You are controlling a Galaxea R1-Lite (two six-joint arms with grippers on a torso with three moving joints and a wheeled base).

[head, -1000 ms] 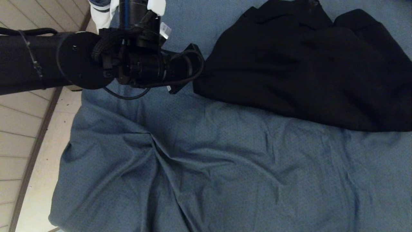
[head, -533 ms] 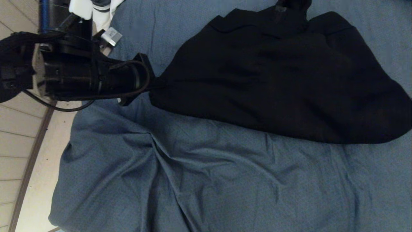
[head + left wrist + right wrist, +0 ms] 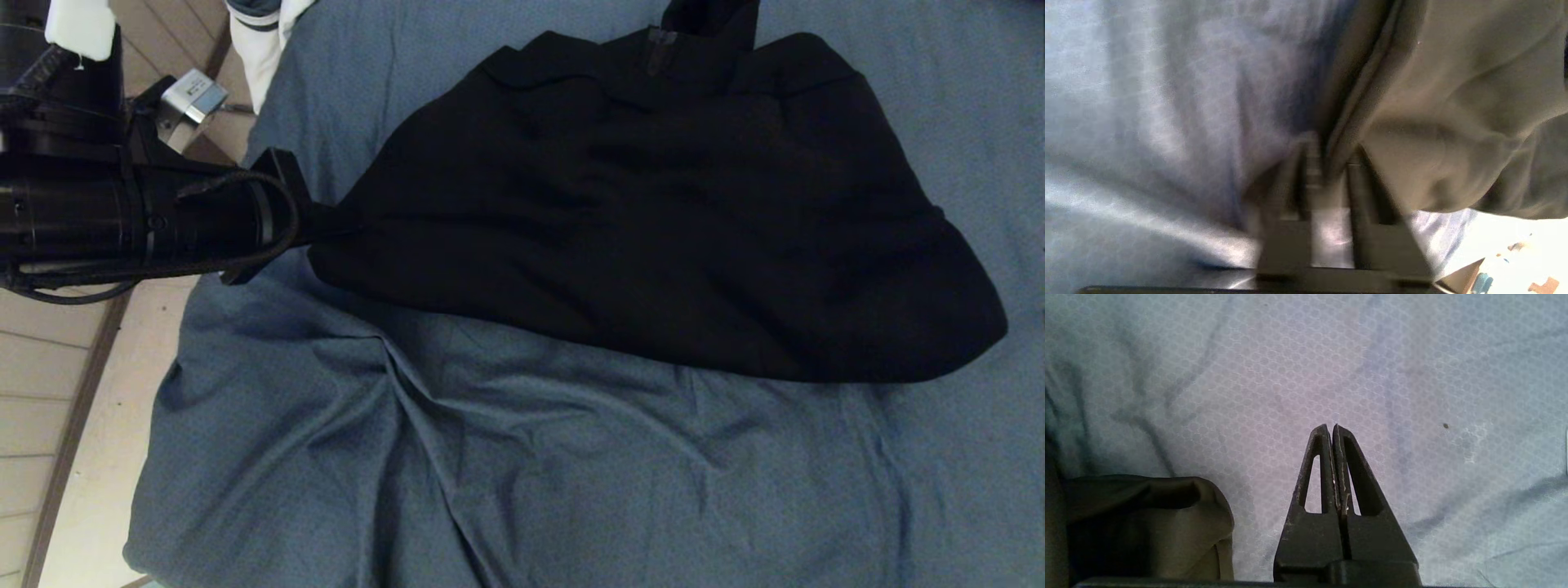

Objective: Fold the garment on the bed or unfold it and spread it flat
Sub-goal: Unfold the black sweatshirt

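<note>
The black garment [image 3: 653, 212] lies across the far half of the blue-grey bed [image 3: 490, 457], its zipper top at the far edge. Its left corner is drawn out to a point at my left gripper [image 3: 322, 224], which reaches in slanting down from the left by the bed's edge. In the left wrist view the left gripper [image 3: 1331, 153] has its jaws only a little apart, with the garment's edge [image 3: 1453, 102] caught between the tips. My right gripper [image 3: 1331, 426] is shut and empty over bare sheet [image 3: 1249, 375], a fold of the garment [image 3: 1147, 522] lying beside it.
The bed's left edge drops to a pale tiled floor [image 3: 49, 392]. A white and navy cloth [image 3: 257, 33] hangs at the far left corner. The near half of the sheet is rumpled with deep creases [image 3: 408, 408].
My left arm has drawn back to the left, dragging the garment's corner with it. The whole garment has slid left and stretched wider across the bed.
</note>
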